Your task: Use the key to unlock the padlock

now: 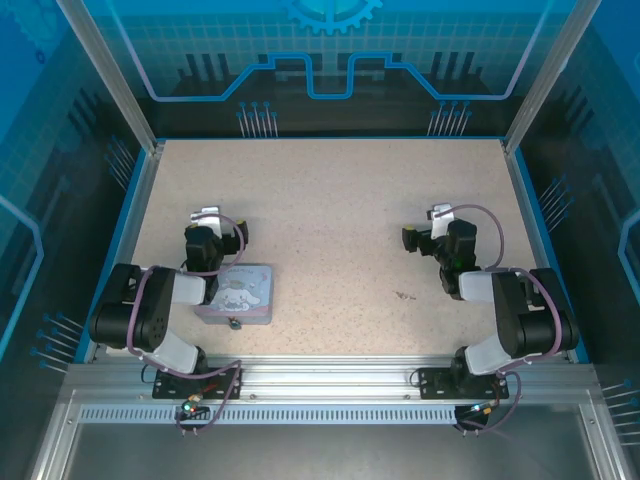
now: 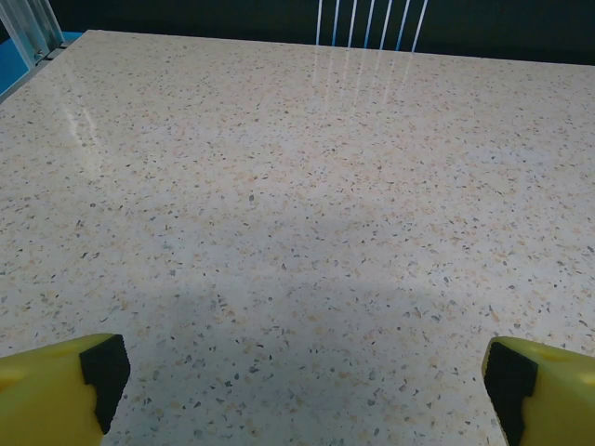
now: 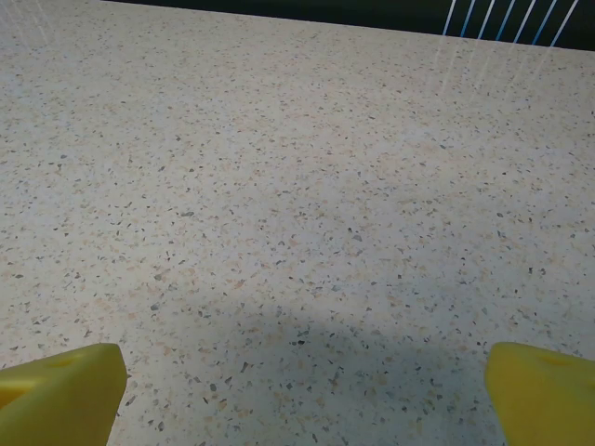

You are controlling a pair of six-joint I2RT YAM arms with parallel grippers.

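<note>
Well, the padlock (image 1: 235,323) is just a dark speck at the near edge of the tin (image 1: 240,290), and the key (image 1: 405,295) a faint mark on the speckled table (image 1: 330,200) by my right arm. Both the left gripper (image 2: 302,381) and the right gripper (image 3: 302,390) stand wide, holding nothing, over bare tabletop well inside its blue-walled edges.

No words, numbers or brand names can be read anywhere. The nearest thing to a sign is a light-blue gear emblem (image 1: 333,12) printed at the top of the blue back wall (image 1: 200,45), above a stepped line pattern. The tin box (image 1: 240,296) on the surface (image 1: 330,220) carries a cartoon figure on its pastel lid; any lettering there is too small to make out.
</note>
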